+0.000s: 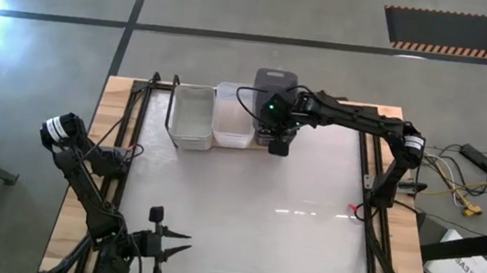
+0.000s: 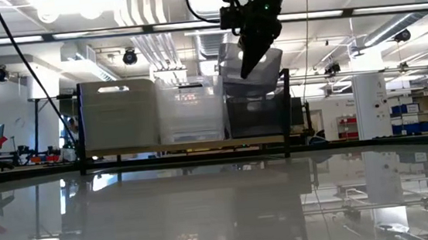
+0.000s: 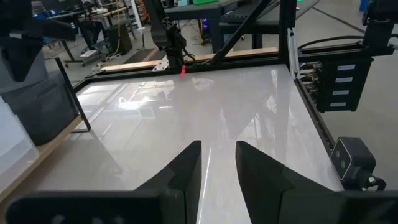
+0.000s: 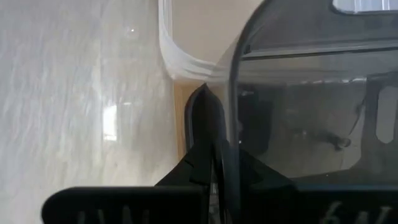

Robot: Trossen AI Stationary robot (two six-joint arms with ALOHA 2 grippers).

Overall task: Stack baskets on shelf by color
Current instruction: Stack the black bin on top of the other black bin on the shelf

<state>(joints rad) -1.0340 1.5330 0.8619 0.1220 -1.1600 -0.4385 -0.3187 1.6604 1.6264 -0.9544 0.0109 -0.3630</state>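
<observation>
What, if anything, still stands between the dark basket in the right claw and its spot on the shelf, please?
Nothing visible does. The right claw holds the dark basket tilted just above another dark basket on the shelf, at its end beside the clear basket.

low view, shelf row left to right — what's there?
Whitish light grey basket → clear basket → dark grey basket, with the right gripper holding another dark basket just above it.

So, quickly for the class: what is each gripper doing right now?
Left gripper: open, empty, near the table's front edge.
Right gripper: shut on the dark grey basket, held tilted above the shelf.
</observation>
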